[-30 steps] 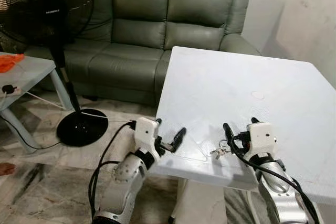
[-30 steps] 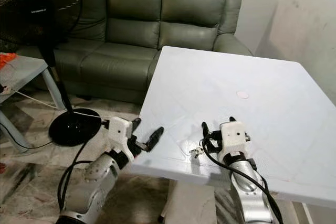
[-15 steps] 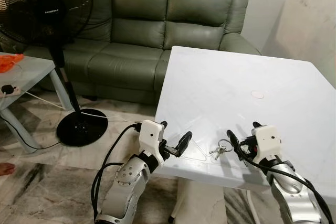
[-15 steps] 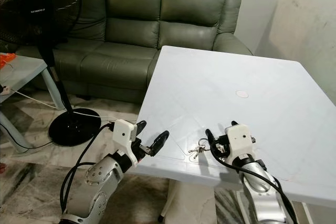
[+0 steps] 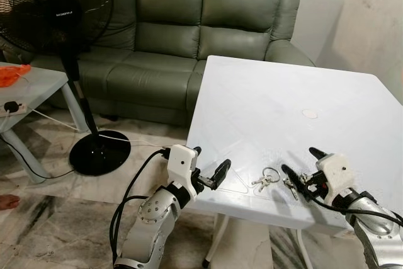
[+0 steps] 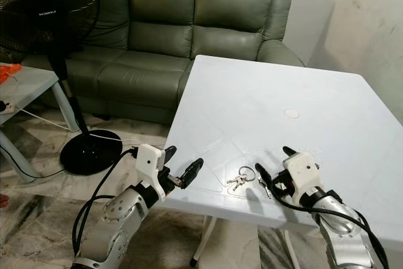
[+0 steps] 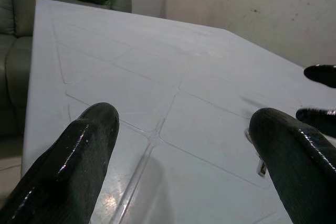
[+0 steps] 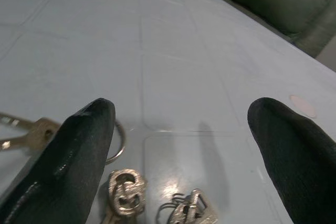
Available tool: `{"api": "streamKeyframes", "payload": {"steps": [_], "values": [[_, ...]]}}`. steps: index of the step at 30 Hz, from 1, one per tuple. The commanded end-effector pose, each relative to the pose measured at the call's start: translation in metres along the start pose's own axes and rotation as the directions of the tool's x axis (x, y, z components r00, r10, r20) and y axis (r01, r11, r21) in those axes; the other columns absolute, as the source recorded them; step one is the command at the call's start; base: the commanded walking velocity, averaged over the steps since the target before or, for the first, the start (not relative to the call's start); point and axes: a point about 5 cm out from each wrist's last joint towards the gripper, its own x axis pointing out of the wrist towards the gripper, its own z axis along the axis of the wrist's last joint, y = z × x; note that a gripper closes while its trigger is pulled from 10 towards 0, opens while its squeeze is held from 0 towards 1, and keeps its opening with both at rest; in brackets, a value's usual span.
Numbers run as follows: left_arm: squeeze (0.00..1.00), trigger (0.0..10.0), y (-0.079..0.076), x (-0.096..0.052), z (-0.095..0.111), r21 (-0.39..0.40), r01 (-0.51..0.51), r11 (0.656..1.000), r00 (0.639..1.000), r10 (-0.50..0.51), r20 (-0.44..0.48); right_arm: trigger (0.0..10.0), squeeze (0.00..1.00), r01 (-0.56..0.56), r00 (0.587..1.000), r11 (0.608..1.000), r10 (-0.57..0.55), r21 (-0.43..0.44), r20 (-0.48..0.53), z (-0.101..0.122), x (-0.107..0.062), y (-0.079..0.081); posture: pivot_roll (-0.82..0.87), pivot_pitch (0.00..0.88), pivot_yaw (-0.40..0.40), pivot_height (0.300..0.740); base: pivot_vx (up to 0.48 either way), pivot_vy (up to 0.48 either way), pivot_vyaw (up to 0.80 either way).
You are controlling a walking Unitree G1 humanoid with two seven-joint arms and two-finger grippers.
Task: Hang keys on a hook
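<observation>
Now the keys (image 5: pixel 266 179) lie loose on the white table (image 5: pixel 277 105), close to its near edge, ring and blades flat on the surface. The right gripper (image 5: pixel 301 168) has drawn back from them since a second ago, when its fingers were open beside the bunch; its two black fingers now stand wide apart, just beside the keys on the side away from the table's left corner, with a second, separate set of keys between them. In the right wrist view the keys (image 8: pixel 126 192) rest on the table between and just ahead of the spread fingertips (image 8: pixel 79 145), untouched.

The left gripper (image 5: pixel 210 167) hovers at the table's near left corner, fingers spread wide and holding nothing, much as it did half a second ago. A small round mark (image 5: pixel 309 113) sits further in on the table. Beyond the table's far edge stands a green sofa (image 5: pixel 189 36), and off its left side a black standing fan (image 5: pixel 63 42).
</observation>
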Motion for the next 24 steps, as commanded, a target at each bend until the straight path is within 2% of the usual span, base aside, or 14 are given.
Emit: {"api": "streamKeyframes", "payload": {"steps": [1, 4, 5, 8, 9, 10, 11, 12, 13, 17, 24], "values": [[0.00, 10.0, -0.003, 0.002, 0.005, 0.019, 0.011, 1.000, 1.000, -0.011, 0.009, 10.0, 0.00, -0.038, 0.998, 0.999, 0.037, -0.024, -0.052, -0.008, -0.002, 0.003, -0.02, 0.012, -0.060, 0.740, 0.000, 0.000, 0.00], [0.00, 10.0, -0.002, 0.002, 0.005, 0.019, 0.008, 1.000, 1.000, -0.008, 0.009, 10.0, 0.00, -0.045, 0.997, 0.999, 0.043, -0.031, -0.059, -0.011, -0.001, 0.005, -0.02, 0.012, -0.060, 0.740, 0.000, 0.000, 0.00], [0.00, 10.0, -0.002, 0.002, 0.005, 0.019, 0.007, 1.000, 1.000, -0.007, 0.010, 8.9, 0.00, -0.058, 0.996, 0.998, 0.056, -0.025, -0.066, -0.012, 0.000, 0.006, -0.02, 0.014, -0.061, 0.740, 0.000, 0.000, 0.00], [0.00, 10.0, -0.001, 0.001, 0.006, 0.015, 0.000, 1.000, 1.000, 0.000, 0.013, 8.7, 0.00, -0.076, 0.994, 0.996, 0.073, -0.036, -0.083, -0.015, -0.001, 0.008, -0.02, 0.014, -0.061, 0.740, 0.000, 0.000, 0.00], [0.00, 10.0, -0.001, 0.001, 0.006, 0.014, -0.002, 1.000, 1.000, 0.001, 0.013, 5.4, 0.00, -0.088, 0.993, 0.996, 0.085, -0.029, -0.087, -0.016, -0.001, 0.008, -0.02, 0.018, -0.062, 0.740, 0.000, 0.000, 0.00], [0.00, 10.0, -0.001, 0.001, 0.006, 0.014, -0.002, 1.000, 1.000, 0.001, 0.013, 5.4, 0.00, -0.088, 0.993, 0.996, 0.085, -0.029, -0.087, -0.016, -0.001, 0.008, -0.02, 0.018, -0.062, 0.740, 0.000, 0.000, 0.00], [0.00, 10.0, -0.001, 0.001, 0.006, 0.013, -0.004, 1.000, 1.000, 0.004, 0.013, 2.7, 0.00, -0.105, 0.991, 0.994, 0.103, -0.018, -0.088, -0.017, -0.003, 0.009, -0.02, 0.022, -0.066, 0.740, 0.000, 0.000, 0.00], [0.00, 10.0, -0.001, 0.001, 0.006, 0.012, -0.006, 1.000, 1.000, 0.005, 0.013, 2.7, 0.00, -0.109, 0.990, 0.994, 0.107, -0.014, -0.087, -0.018, -0.003, 0.009, -0.02, 0.022, -0.066, 0.740, 0.000, 0.000, 0.00], [0.00, 10.0, 0.000, 0.000, 0.006, 0.011, -0.008, 1.000, 1.000, 0.008, 0.013, 0.0, 0.00, -0.110, 0.989, 0.994, 0.108, -0.023, -0.097, -0.019, -0.004, 0.008, -0.02, 0.022, -0.066, 0.740, 0.000, 0.000, 0.00], [0.00, 10.0, 0.000, 0.000, 0.005, 0.004, -0.017, 1.000, 1.000, 0.017, 0.013, 0.0, 0.00, -0.127, 0.987, 0.991, 0.123, -0.037, -0.108, -0.021, -0.007, 0.007, -0.02, 0.031, -0.067, 0.740, 0.000, 0.000, 0.00], [0.00, 10.0, 0.001, 0.000, 0.005, 0.001, -0.023, 1.000, 1.000, 0.023, 0.016, 0.0, 0.00, -0.132, 0.985, 0.991, 0.130, -0.011, -0.116, -0.025, -0.011, 0.004, -0.02, 0.036, -0.066, 0.740, 0.000, 0.000, 0.00]]}}
